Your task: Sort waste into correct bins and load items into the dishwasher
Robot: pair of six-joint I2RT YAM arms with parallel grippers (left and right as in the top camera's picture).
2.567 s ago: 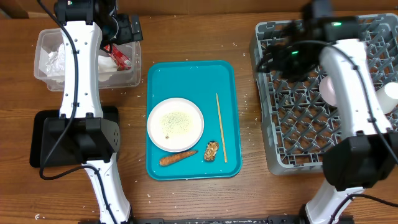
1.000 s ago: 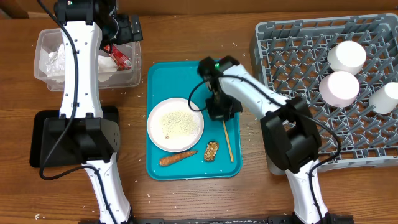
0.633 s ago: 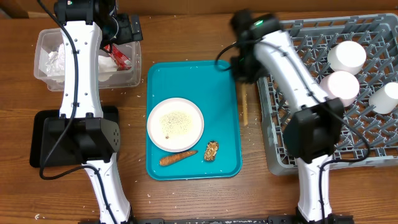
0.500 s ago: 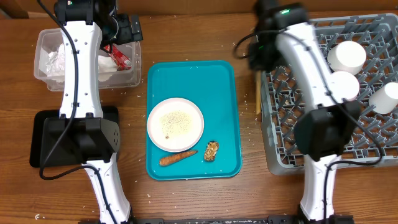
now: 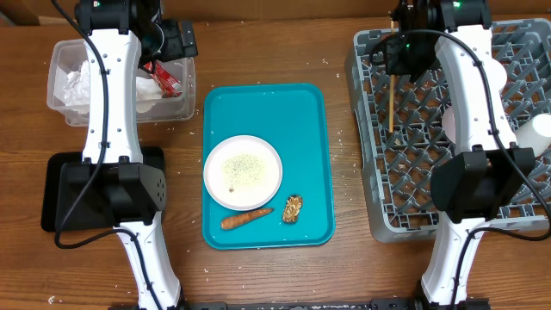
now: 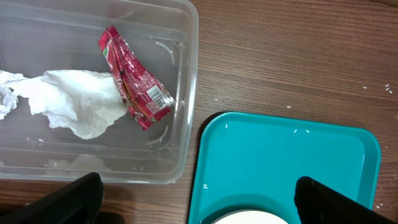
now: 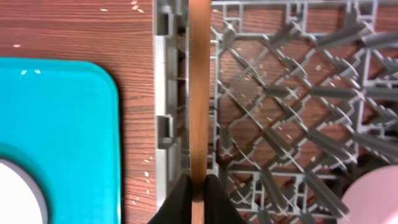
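Note:
My right gripper [image 5: 398,69] is shut on a thin wooden chopstick [image 5: 392,103] and holds it above the left side of the grey dish rack [image 5: 413,181]. The right wrist view shows the chopstick [image 7: 199,93] pinched between the black fingertips of that gripper [image 7: 198,183], over the rack's left wall [image 7: 166,93]. The left gripper [image 6: 202,202] is open and empty, hovering between the clear tub [image 6: 186,62] and the teal tray [image 6: 280,162]. In the tub lie a red-and-white wrapper [image 6: 134,78] and a white napkin [image 6: 78,102].
On the teal tray [image 5: 306,112] sit a white plate [image 5: 243,172] sprinkled with rice, a carrot piece [image 5: 246,219] and a brown lump [image 5: 293,207]. A black tray [image 5: 60,185] lies at the left under the arm. A white cup [image 5: 538,133] stands in the rack's right side.
The right gripper has lifted the chopstick off the teal tray and carried it up and right to above the rack. The left arm has not moved.

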